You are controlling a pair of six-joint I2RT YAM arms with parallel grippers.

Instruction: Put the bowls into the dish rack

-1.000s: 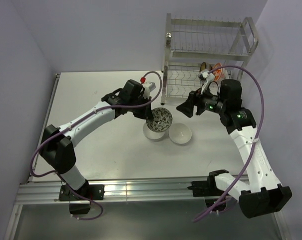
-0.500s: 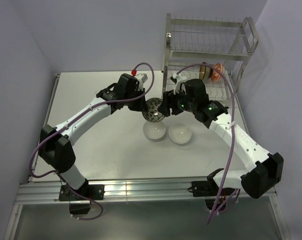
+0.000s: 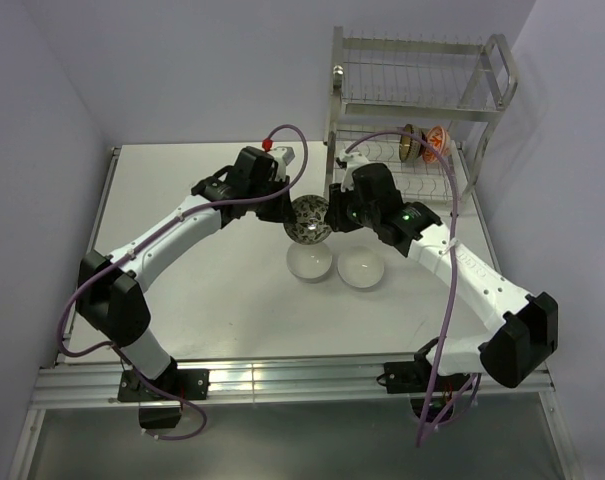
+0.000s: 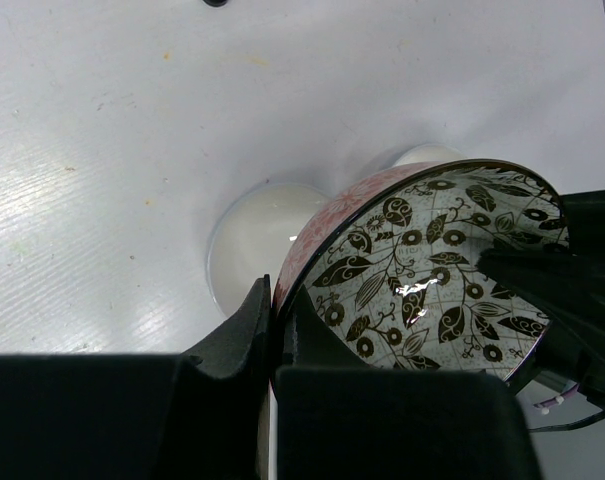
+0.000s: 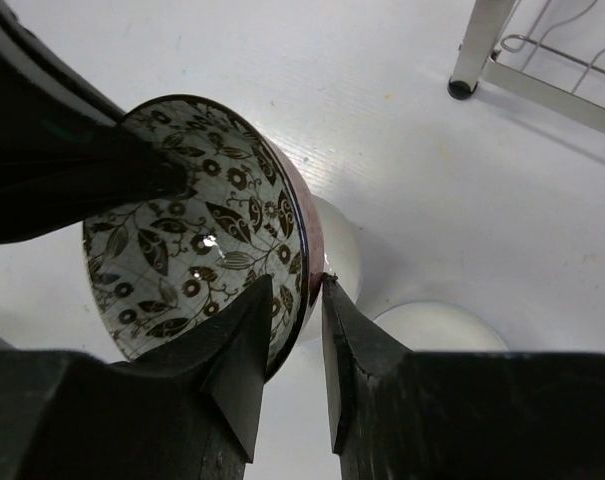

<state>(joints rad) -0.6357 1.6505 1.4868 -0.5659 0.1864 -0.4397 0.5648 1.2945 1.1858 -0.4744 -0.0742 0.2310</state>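
The grey-white patterned bowl [image 3: 309, 218] hangs tilted on edge above the table between both arms. My left gripper [image 3: 292, 212] is shut on its left rim; in the left wrist view its fingers [image 4: 275, 295] pinch the wall of the bowl [image 4: 432, 270]. My right gripper [image 3: 329, 215] is closing its jaws over the opposite rim [image 5: 298, 282], one finger inside the bowl [image 5: 192, 230] and one against the outside. Two plain white bowls [image 3: 310, 260] [image 3: 361, 268] sit on the table just below. The dish rack [image 3: 482, 100] holds the dark brown bowl [image 3: 409, 143] and the orange-red bowl [image 3: 439, 140] on its lower tier.
A rack leg [image 5: 477, 45] stands on the table close behind the right wrist. The white bowls [image 5: 342, 250] [image 5: 437, 325] lie right under the held bowl. The table's left edge [image 3: 107, 200] and walls bound the space.
My right arm swung left from the rack to the patterned bowl and began closing its jaws over the rim. My left gripper shifted that bowl slightly in the air, then held still.
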